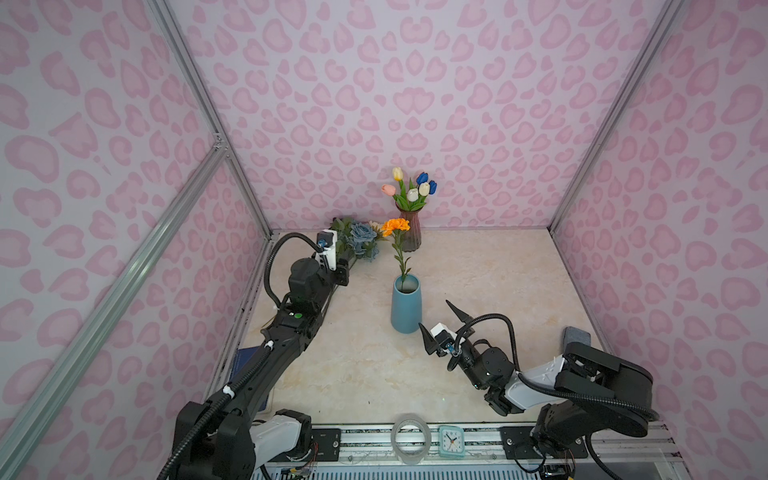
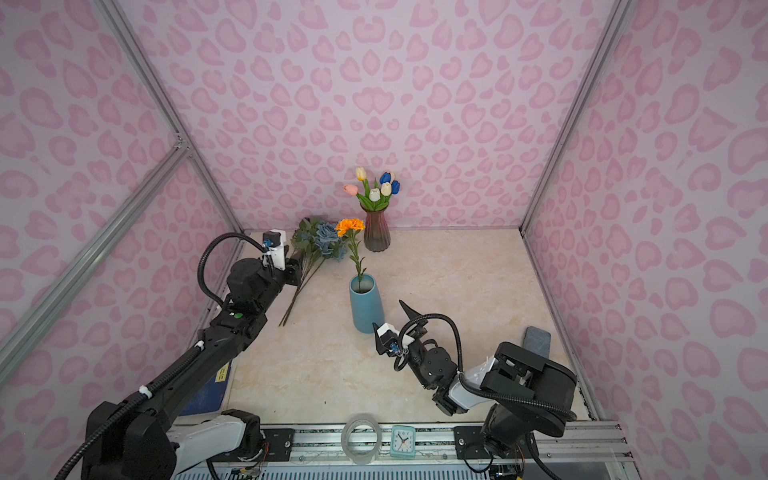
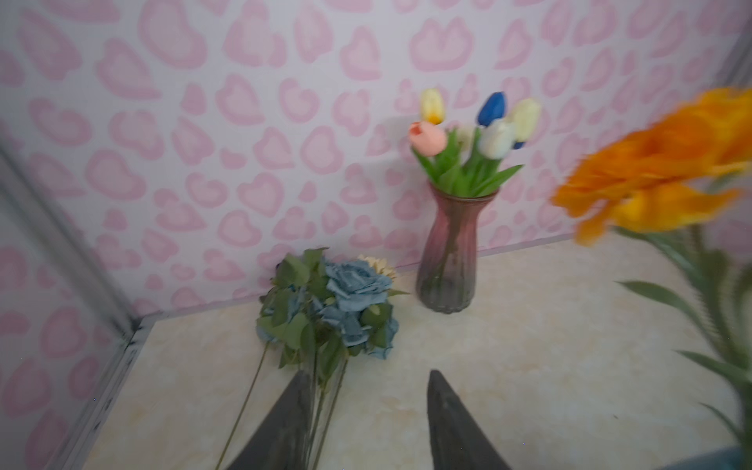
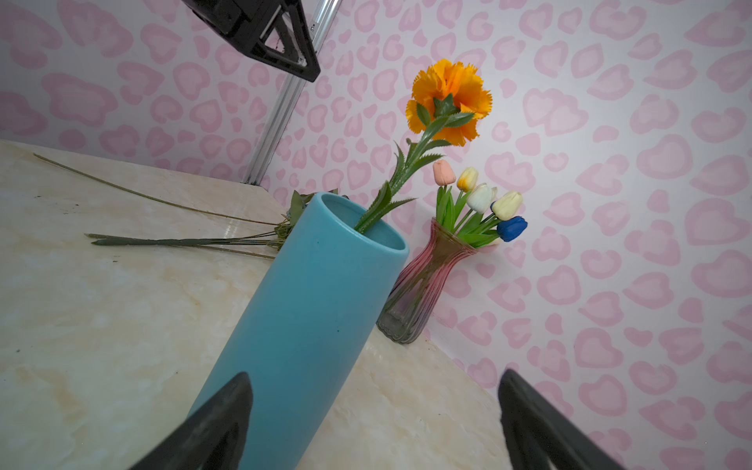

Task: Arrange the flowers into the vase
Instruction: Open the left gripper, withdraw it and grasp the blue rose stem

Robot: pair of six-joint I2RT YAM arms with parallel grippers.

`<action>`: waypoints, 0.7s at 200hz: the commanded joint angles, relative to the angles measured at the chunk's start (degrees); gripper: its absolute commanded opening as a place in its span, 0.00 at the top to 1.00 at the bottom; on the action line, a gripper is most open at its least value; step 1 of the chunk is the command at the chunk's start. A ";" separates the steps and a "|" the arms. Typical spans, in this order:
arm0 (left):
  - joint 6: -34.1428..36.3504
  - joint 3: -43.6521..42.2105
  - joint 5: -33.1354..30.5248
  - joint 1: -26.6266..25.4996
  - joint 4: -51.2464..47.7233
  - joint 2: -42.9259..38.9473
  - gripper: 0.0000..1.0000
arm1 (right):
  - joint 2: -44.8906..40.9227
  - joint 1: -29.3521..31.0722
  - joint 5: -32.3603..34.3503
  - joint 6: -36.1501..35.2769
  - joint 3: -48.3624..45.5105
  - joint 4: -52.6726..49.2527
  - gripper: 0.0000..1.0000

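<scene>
Left gripper (image 3: 368,372) open over stems of dusty-blue rose bunch (image 3: 350,301); right gripper (image 1: 433,312), open at four o'clock of tall blue ceramic vase (image 1: 406,307), may topple it.

In both top views the tall teal ceramic vase (image 1: 406,307) stands mid-frame on the marble-patterned tabletop (image 1: 478,270), and the orange bloom on its green stem (image 1: 395,226) stands in it. Above it in the frame, against the back wall, the ribbed pink glass vase (image 1: 410,235) holds the small tulips (image 1: 411,187). Left of that vase the dusty-blue rose bunch (image 2: 328,241) lies on the tabletop, its stems running toward lower left, alongside one finger of my left gripper (image 3: 368,372). My right gripper (image 1: 434,313) sits just right of the teal vase, apart from it.
</scene>
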 commanded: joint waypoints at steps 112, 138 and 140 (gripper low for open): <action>7.69 40.17 -5.72 14.96 -51.41 49.81 0.39 | 0.57 0.05 -0.03 0.16 0.33 2.21 0.07; 9.67 43.25 -7.65 14.96 -50.78 52.42 0.40 | 0.32 0.04 -0.03 0.07 0.28 2.18 0.07; 9.84 43.60 -7.75 14.96 -50.96 52.63 0.41 | 0.27 0.02 -0.03 0.07 0.28 2.20 0.07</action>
